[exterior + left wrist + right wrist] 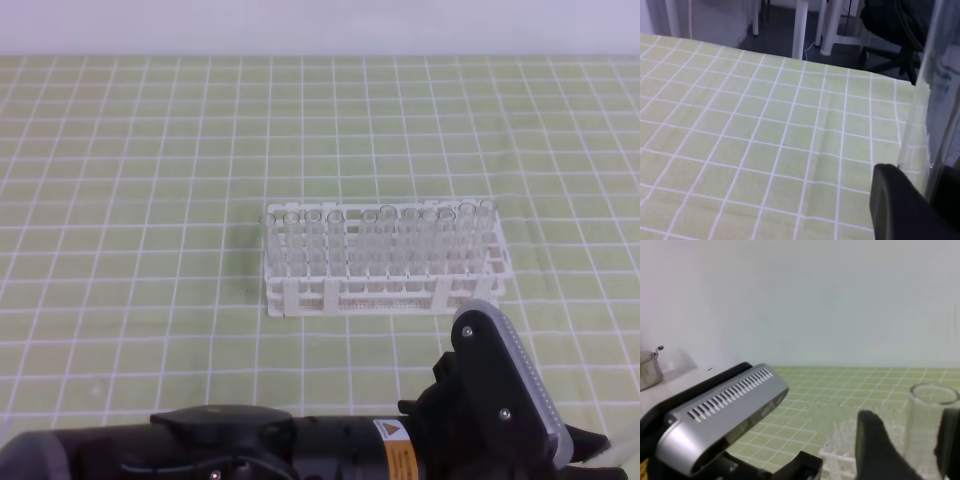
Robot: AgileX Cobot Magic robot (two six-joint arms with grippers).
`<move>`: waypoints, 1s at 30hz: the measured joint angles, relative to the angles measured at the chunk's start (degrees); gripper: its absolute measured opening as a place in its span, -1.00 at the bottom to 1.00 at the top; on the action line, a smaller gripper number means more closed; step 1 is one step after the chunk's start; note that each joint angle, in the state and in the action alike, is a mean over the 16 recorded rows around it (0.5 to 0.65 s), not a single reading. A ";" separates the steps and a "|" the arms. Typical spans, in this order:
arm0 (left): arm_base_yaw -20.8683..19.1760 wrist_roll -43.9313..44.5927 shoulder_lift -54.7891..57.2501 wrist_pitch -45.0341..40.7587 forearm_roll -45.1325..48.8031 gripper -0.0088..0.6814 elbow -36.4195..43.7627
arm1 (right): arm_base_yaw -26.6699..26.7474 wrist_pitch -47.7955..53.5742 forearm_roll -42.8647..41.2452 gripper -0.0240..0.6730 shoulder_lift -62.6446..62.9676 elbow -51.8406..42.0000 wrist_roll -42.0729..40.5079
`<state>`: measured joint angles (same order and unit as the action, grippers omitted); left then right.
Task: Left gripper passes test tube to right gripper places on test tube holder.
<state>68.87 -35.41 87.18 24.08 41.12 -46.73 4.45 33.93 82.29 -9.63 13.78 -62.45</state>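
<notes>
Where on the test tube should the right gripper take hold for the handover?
Near its open top, as I read it. In the right wrist view the test tube stands upright between the right gripper's fingers, rim showing. The left gripper clamps it lower down, so close from the sides on the free upper length.

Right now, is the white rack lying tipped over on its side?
No. The white rack stands upright on the green checked cloth, its clear tubes pointing up.
</notes>
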 joint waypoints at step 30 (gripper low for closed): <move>0.01 -0.07 0.09 -0.65 -0.45 -0.68 0.00 | -0.03 -0.62 1.96 -0.63 -0.05 0.00 -4.44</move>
<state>68.88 -35.48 87.27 23.43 40.67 -46.73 4.42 33.32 84.25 -9.68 13.78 -66.88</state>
